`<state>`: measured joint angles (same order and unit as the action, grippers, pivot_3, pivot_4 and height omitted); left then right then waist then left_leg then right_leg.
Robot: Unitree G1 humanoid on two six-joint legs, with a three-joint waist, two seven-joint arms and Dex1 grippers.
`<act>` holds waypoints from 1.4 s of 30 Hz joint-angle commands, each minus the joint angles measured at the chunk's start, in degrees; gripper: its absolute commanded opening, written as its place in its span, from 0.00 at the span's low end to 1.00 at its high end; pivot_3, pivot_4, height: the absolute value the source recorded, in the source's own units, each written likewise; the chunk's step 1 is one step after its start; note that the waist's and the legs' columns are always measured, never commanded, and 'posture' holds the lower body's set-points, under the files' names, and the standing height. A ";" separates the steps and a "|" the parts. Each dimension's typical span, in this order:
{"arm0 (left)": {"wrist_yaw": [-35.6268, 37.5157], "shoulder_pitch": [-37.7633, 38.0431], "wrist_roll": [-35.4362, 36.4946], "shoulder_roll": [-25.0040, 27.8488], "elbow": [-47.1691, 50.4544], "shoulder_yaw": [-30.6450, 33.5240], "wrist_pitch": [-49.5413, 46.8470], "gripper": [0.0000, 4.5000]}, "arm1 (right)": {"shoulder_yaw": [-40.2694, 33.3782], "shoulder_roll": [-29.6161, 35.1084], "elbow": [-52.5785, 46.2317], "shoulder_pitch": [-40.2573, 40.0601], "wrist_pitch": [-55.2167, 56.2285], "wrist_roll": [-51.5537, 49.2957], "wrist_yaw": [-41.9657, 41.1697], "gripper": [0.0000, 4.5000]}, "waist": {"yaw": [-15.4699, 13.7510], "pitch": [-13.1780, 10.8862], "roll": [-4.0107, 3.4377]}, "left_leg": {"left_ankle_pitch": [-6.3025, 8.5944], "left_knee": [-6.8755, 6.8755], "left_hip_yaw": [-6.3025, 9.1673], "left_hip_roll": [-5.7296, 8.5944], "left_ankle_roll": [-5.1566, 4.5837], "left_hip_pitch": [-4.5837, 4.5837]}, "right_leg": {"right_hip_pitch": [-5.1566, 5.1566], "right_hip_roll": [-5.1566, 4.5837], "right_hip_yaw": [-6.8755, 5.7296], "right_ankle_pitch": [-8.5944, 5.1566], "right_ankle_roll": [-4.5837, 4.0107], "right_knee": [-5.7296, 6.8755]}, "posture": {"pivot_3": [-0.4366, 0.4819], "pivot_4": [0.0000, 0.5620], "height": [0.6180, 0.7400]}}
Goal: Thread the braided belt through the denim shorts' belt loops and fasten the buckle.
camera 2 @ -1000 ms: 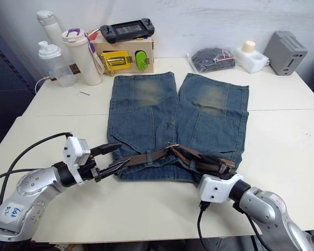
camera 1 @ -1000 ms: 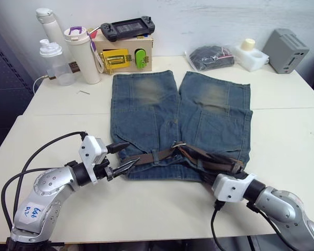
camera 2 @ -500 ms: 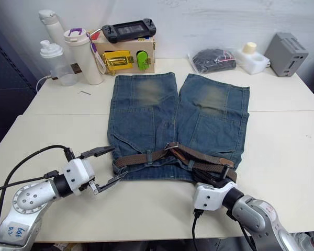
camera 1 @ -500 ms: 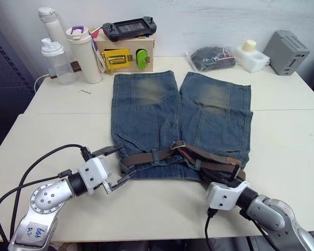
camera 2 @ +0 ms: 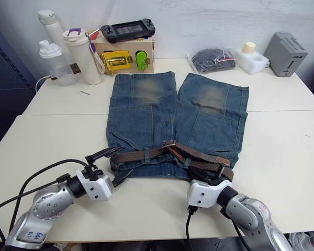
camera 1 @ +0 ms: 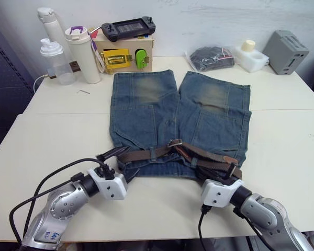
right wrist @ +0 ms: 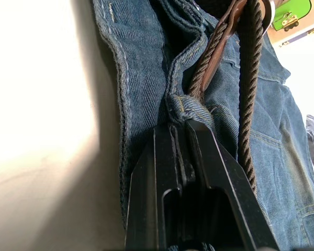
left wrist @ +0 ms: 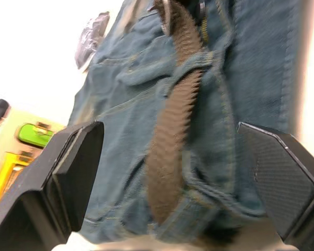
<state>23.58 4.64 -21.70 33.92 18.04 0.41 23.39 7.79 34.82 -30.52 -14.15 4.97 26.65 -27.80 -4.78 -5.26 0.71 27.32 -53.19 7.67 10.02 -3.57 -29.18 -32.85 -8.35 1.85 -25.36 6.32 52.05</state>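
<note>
The denim shorts point(camera 1: 162, 112) lie flat on the white table, waistband toward me. The braided belt point(camera 1: 146, 155) runs through belt loops point(camera 1: 152, 153) along the waistband, and its silver buckle point(camera 1: 175, 142) rests near the middle. On the right side two strands of the belt lie side by side point(camera 1: 214, 161). My left gripper point(camera 1: 119, 164) is open at the waistband's left end, one finger on each side of the belt point(left wrist: 170, 130). My right gripper point(right wrist: 180, 125) is shut on a fold of the waistband at a belt loop point(right wrist: 191, 107), beside the belt point(right wrist: 248, 94).
Along the back edge stand bottles point(camera 1: 82, 55), a wooden box point(camera 1: 126, 52) with a game console on top, a black bundle in plastic point(camera 1: 212, 56), a white foam block point(camera 1: 253, 55) and a grey device point(camera 1: 288, 50). Black cables point(camera 1: 42, 188) trail from my left arm.
My left gripper has swung in to the waistband's left end and now straddles the belt there. The right gripper stays on the waistband, drawn a little to the left.
</note>
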 commanded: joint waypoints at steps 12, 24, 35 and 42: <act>-1.01 -1.65 0.75 -1.91 0.22 -1.46 -4.70 0.99 | 2.83 -0.87 -1.03 -2.23 -0.40 1.02 -0.72 0.00 | -0.09 0.01 0.00 | 0.01 0.00 0.10 0.00 0.03 0.02 | 0.00 0.00 -0.03 -0.01 0.02 0.09 | 0.48 0.27 0.23; -0.56 -0.86 8.90 -2.30 1.15 2.81 -7.08 0.99 | 4.09 -1.73 -1.13 -2.47 -0.54 1.95 -0.58 0.00 | -0.07 0.04 0.07 | 0.04 0.00 0.14 0.00 0.12 0.00 | -0.14 0.00 -0.03 -0.02 0.03 0.34 | 0.48 0.27 0.23; -0.25 -2.83 8.05 -2.55 2.83 1.02 -7.99 0.99 | 5.26 -2.39 -2.11 -3.81 -1.48 2.93 0.27 0.00 | -0.21 0.08 0.12 | 0.12 0.00 0.42 -0.06 0.30 -0.03 | -0.23 0.10 -0.05 -0.09 0.02 0.58 | 0.48 0.27 0.23; 0.62 -3.11 3.04 -0.59 2.00 -1.73 -7.47 0.43 | 5.86 -2.80 -2.58 -3.53 -2.27 3.06 0.09 0.00 | -0.18 0.08 0.12 | 0.18 0.00 0.44 -0.07 0.40 -0.08 | -0.41 0.09 -0.04 -0.12 -0.01 0.84 | 0.48 0.27 0.23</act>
<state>24.15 2.21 -17.75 32.69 18.55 -1.20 16.04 11.07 32.88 -33.17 -15.23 2.75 29.36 -26.68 -4.96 -5.18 0.84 27.50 -53.19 8.11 9.95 -3.17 -29.26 -33.26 -8.25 1.81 -25.49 6.31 52.89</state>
